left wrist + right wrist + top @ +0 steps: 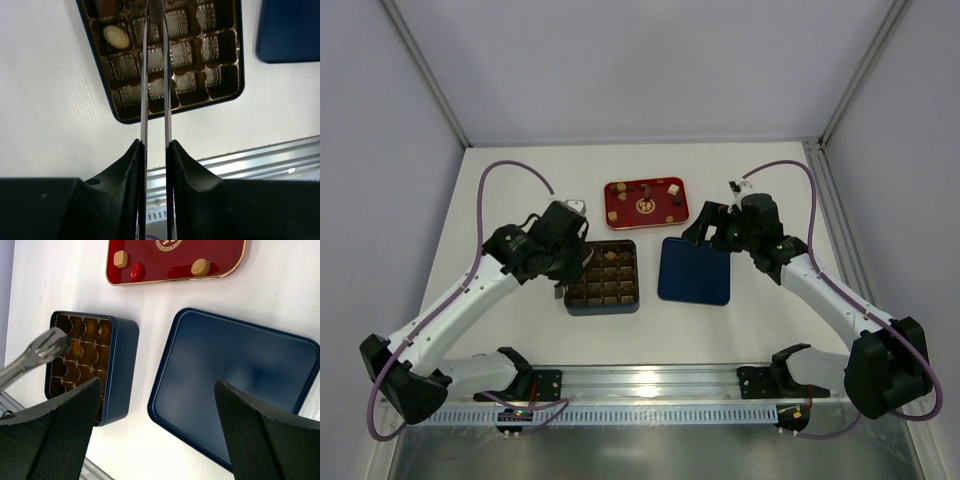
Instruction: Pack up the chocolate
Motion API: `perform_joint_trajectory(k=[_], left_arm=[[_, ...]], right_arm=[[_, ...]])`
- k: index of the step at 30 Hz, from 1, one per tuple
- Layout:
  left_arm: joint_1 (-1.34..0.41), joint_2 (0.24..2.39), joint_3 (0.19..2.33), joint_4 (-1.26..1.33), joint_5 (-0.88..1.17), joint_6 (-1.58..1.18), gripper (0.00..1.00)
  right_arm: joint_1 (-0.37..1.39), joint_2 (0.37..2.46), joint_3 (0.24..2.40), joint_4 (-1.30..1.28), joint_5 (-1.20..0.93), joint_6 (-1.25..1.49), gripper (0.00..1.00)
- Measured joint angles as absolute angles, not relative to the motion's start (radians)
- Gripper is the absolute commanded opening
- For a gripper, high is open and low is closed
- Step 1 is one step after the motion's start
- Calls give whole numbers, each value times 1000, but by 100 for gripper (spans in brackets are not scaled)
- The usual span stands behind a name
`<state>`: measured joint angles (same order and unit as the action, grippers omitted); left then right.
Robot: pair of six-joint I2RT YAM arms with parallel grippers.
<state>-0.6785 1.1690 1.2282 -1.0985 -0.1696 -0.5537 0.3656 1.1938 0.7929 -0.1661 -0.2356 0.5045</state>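
Observation:
Several chocolate pieces (pixel 673 189) lie on a red tray (pixel 623 212); the right wrist view shows a tan cube (pixel 120 259) and a tan round (pixel 200 267) there. The dark box (pixel 603 308) with gridded cups holds a few pieces, among them a cream round (pixel 116 36). My left gripper (pixel 155 145) is shut on metal tongs (pixel 144 90), whose tips (pixel 50 344) hang over the box (pixel 241 55). I cannot tell whether the tips hold a piece. My right gripper (pixel 157 385) is open above the navy lid (pixel 235 375), with nothing between its fingers.
The navy lid (pixel 695 270) lies flat to the right of the box, and the red tray sits behind both. An aluminium rail (pixel 650 380) runs along the table's near edge by the arm bases. Grey walls enclose the table on three sides.

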Motion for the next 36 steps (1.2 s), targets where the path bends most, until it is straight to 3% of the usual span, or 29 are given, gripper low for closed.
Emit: perform_joint_trajectory(k=[12, 24, 31, 36], left_arm=[[-731, 1154, 1140, -1105, -176, -621, 22], [-738, 1154, 1140, -1120, -228, -629, 44], [-740, 1155, 1166, -1142, -232, -628, 44], [-740, 1174, 1299, -1150, -225, -623, 43]], right_arm=[[366, 1196, 793, -165, -235, 507, 94], [366, 1198, 793, -165, -235, 507, 94], [366, 1200, 793, -165, -236, 507, 93], [366, 1200, 793, -165, -235, 506, 94]])
